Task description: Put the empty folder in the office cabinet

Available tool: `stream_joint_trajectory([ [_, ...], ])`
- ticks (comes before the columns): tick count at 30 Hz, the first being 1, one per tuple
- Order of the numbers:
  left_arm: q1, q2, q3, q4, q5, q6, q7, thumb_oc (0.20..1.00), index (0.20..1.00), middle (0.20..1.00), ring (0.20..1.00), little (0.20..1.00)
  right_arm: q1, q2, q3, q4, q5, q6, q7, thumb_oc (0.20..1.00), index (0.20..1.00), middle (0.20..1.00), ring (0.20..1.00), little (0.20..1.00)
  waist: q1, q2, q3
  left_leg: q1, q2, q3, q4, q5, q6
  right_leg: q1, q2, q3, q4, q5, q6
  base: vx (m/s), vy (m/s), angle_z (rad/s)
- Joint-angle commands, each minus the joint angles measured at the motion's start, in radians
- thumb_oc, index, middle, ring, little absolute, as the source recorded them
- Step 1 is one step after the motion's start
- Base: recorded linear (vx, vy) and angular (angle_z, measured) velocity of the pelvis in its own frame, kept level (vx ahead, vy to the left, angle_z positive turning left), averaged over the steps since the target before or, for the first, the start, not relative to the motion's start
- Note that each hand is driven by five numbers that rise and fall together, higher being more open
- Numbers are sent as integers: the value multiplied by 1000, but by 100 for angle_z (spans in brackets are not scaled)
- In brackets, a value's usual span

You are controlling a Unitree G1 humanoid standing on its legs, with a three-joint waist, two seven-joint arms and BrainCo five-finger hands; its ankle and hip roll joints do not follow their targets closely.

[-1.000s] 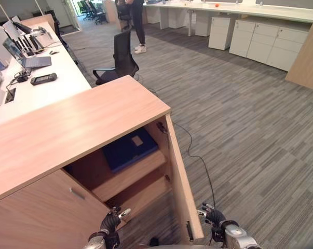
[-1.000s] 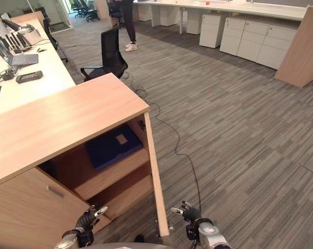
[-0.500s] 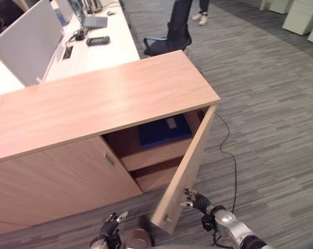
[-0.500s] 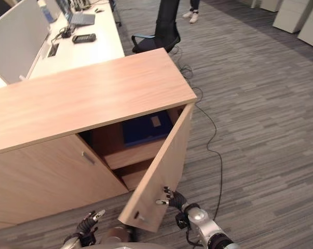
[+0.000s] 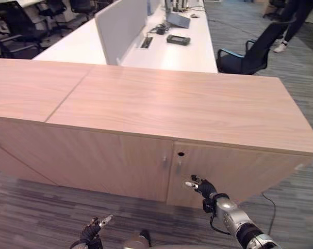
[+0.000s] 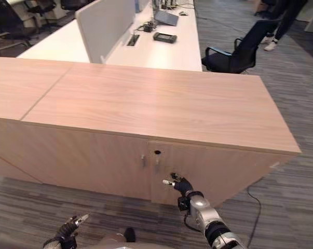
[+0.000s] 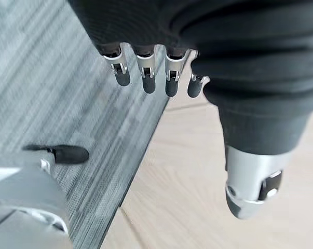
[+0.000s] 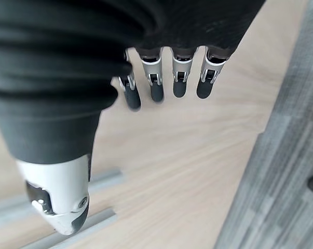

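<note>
Office cabinet first: it is standing long and low in light wood, and its two front doors are sitting flush and closed. The right door is showing a small round lock hole near its inner top corner, with slim handles running down either side of the centre seam. Folder? It is lying nowhere that can be made out, so where it lies cannot be told.

Right hand is reaching in low at the right door, just below the lock hole, fingers stretched out straight and relaxed towards the wood, holding nothing. Up close in the right wrist view, those fingertips are hanging in a row close to the pale door face, the thumb standing apart, and the two grey handle bars are passing beside it. Whether the tips are actually touching the wood cannot be told.

Left hand is hanging low over the grey striped carpet, well apart from the cabinet front, fingers loose and spread, carrying nothing; its fingers are pointing down past the cabinet's bottom edge in the left wrist view.

Behind the cabinet a white bench is carrying a grey divider screen, a laptop and a dark device. A black office chair is sitting at its end, and a person's legs are standing at far right
</note>
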Motion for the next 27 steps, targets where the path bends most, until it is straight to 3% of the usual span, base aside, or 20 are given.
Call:
stream_joint_trajectory([
  [1, -23, 16, -44, -32, 47, -23, -14, 1000, 1000, 1000, 1000, 1000, -158, 25, -101, -32, 48, -109, -20, 1000, 1000, 1000, 1000, 1000, 24, 18, 0, 21, 84, -59, -11, -31, -86, -96, 129, 116, -155, 64, 5, 67, 28, 18],
  [3, -31, 25, -57, -45, 40, -26, -19, 1000, 1000, 1000, 1000, 1000, -170, -12, -141, 8, 72, -116, -45, 1000, 1000, 1000, 1000, 1000, 7, 12, -3, 27, 63, -114, -22, -33, -93, -80, 185, 197, -303, -3, -23, 100, -53, 47],
  [6, -52, 40, -68, -43, 24, -28, -22, 1000, 1000, 1000, 1000, 1000, -232, -79, -220, 112, 105, -119, -86, 1000, 1000, 1000, 1000, 1000, -6, -7, -7, 39, 44, -173, -30, -47, -111, -72, 172, 273, -504, 52, -25, 106, -122, 72],
  [10, -49, 40, -85, -61, 30, -32, -29, 1000, 1000, 1000, 1000, 1000, -290, -148, -250, 218, 106, -106, -96, 1000, 1000, 1000, 1000, 1000, 4, -18, -31, 38, 29, -189, -34, -50, -113, -24, 174, 266, -563, 74, -24, 67, -56, 60],
  [17, -25, 23, -126, -84, 42, -21, -54, 1000, 1000, 1000, 1000, 1000, -330, -224, -283, 373, 117, -84, -85, 1000, 1000, 1000, 1000, 1000, -2, -5, -66, 45, 29, -202, -45, -48, -127, 51, 193, 219, -646, 75, -28, 38, -42, 9],
  [24, -6, -8, -119, -51, 63, -22, -57, 1000, 1000, 1000, 1000, 1000, -251, -180, -269, 367, 81, -86, -58, 1000, 1000, 1000, 1000, 1000, -24, 18, -73, 58, 45, -176, -52, -40, -141, 62, 205, 220, -679, 72, -35, 7, -41, -7],
  [26, -3, -20, -106, -37, 66, -23, -54, 1000, 1000, 1000, 1000, 1000, -186, -139, -263, 339, 76, -92, -46, 1000, 1000, 1000, 1000, 1000, -37, 24, -70, 60, 49, -163, -52, -39, -143, 55, 207, 231, -680, 73, -37, 6, -20, -23],
  [27, -10, -37, -92, -14, 81, -27, -52, 1000, 1000, 1000, 1000, 1000, -65, -82, -255, 323, 36, -96, -30, 1000, 1000, 1000, 1000, 1000, -60, 31, -67, 63, 53, -155, -52, -38, -146, 53, 208, 237, -679, 71, -40, 9, -24, -26],
])
